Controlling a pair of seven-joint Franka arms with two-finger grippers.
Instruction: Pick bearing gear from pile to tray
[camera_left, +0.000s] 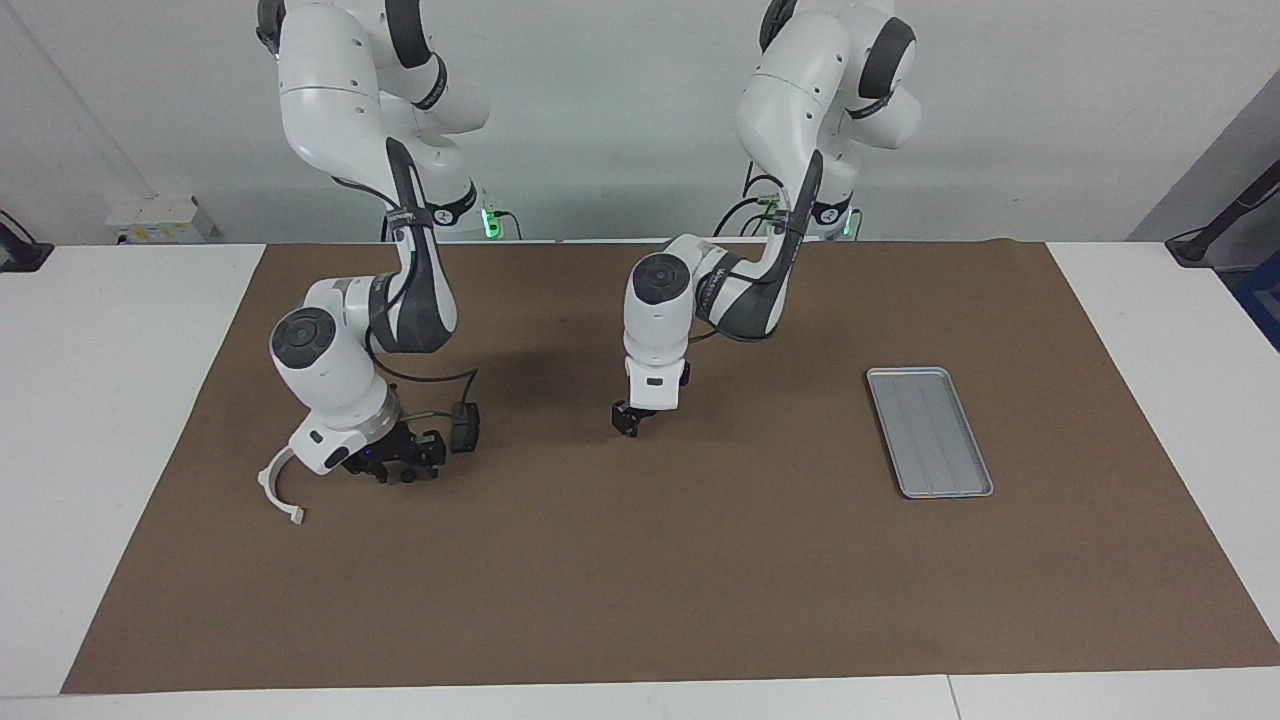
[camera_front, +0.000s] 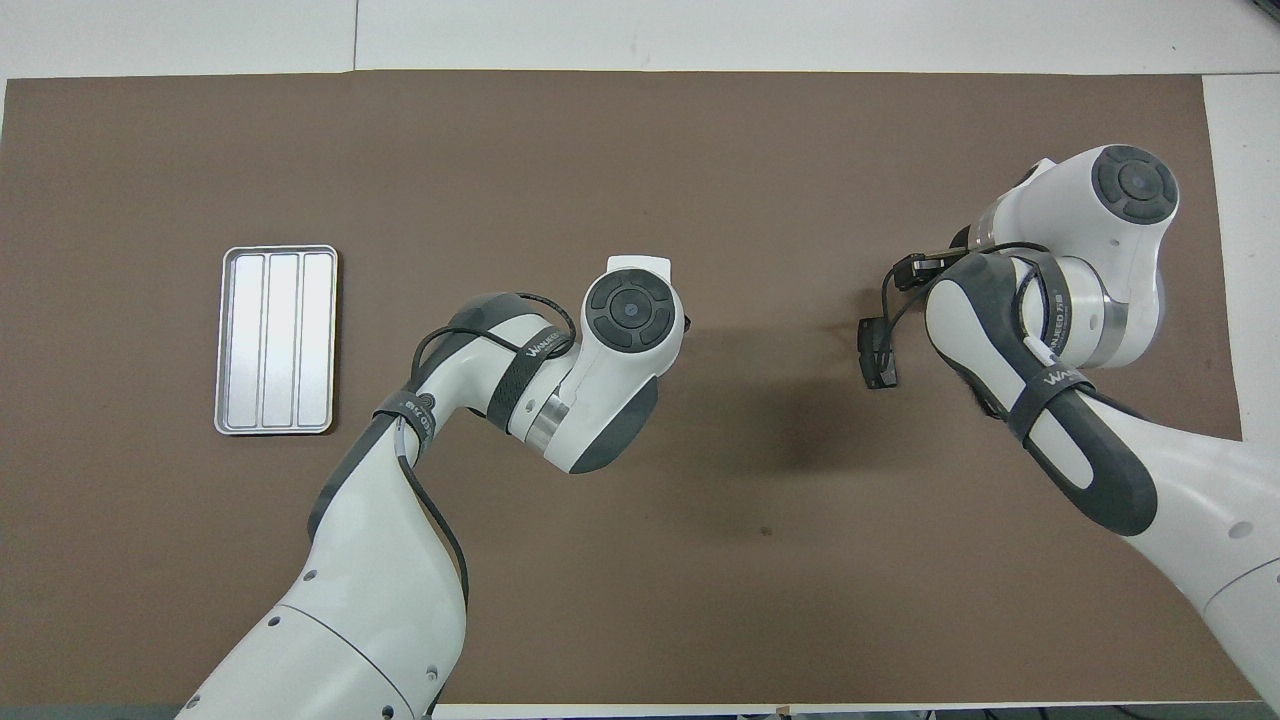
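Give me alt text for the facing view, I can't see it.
Right gripper sits low over the mat. Left gripper hangs over bare mat mid-table; the tray lies empty.

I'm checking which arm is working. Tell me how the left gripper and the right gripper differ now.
The right gripper is low over the mat; the left gripper hangs over bare mat, mid-table. Both wrists point straight down. Neither is near the tray; both are black-fingered.
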